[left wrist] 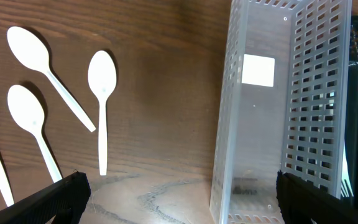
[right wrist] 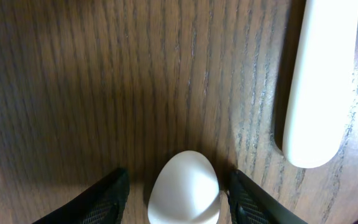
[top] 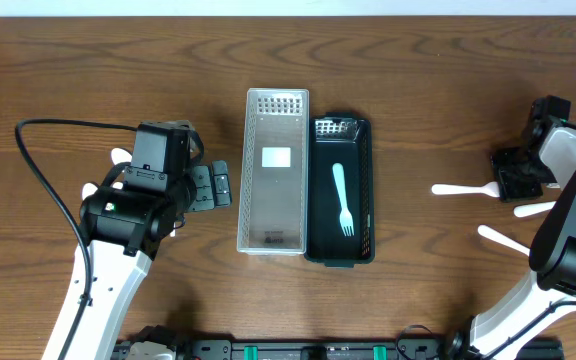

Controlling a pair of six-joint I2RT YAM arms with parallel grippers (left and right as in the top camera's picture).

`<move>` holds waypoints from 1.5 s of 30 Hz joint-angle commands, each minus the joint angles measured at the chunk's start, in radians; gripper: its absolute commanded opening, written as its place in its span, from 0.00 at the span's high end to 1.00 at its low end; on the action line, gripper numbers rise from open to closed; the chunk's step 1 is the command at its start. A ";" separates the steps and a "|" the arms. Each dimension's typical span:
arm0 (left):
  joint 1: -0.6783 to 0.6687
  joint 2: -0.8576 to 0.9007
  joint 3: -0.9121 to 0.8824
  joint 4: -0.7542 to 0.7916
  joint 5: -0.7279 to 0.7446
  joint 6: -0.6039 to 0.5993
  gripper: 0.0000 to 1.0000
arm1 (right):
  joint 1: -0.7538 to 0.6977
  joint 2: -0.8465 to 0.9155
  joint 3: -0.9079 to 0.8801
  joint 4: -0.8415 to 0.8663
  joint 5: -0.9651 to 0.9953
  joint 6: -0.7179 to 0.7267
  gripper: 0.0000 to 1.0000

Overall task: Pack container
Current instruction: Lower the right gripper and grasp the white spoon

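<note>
A clear perforated container (top: 275, 170) stands mid-table, touching a black container (top: 368, 190) on its right that holds a pale fork (top: 342, 200). My left gripper (top: 218, 187) is open and empty just left of the clear container (left wrist: 278, 112); its fingers (left wrist: 179, 182) straddle bare wood. Several white spoons (left wrist: 102, 93) lie to its left. My right gripper (top: 510, 183) is at the far right, low over the table. Its fingers (right wrist: 178, 182) are open on either side of the rounded end of a white utensil (right wrist: 184, 193).
Three white utensils lie at the right: one (top: 465, 189) pointing left from my right gripper, one (top: 534, 209) and one (top: 501, 239) nearer the front. Another white handle (right wrist: 319, 81) lies beside my right fingers. A black cable (top: 43, 170) loops behind the left arm.
</note>
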State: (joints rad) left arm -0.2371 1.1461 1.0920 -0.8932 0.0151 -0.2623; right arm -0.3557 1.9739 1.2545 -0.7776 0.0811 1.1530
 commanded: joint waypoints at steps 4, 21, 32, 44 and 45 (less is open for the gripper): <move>0.005 -0.003 0.012 -0.003 -0.012 -0.002 0.02 | 0.019 0.040 -0.020 -0.002 -0.010 -0.001 0.46; 0.005 -0.003 0.012 -0.003 -0.012 -0.002 0.02 | 0.050 0.040 -0.020 -0.001 -0.010 0.020 0.47; 0.005 -0.003 0.012 -0.003 -0.012 -0.002 0.02 | 0.050 0.040 -0.020 -0.001 -0.010 0.020 0.70; 0.005 -0.003 0.012 -0.003 -0.012 -0.002 0.02 | 0.064 0.016 0.023 0.001 -0.010 -0.122 0.99; 0.005 -0.003 0.012 -0.003 -0.012 -0.002 0.02 | 0.074 0.001 0.042 -0.005 -0.010 -0.162 0.99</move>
State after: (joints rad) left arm -0.2371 1.1461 1.0920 -0.8932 0.0151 -0.2623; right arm -0.3103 1.9755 1.2625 -0.7841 0.0826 1.0973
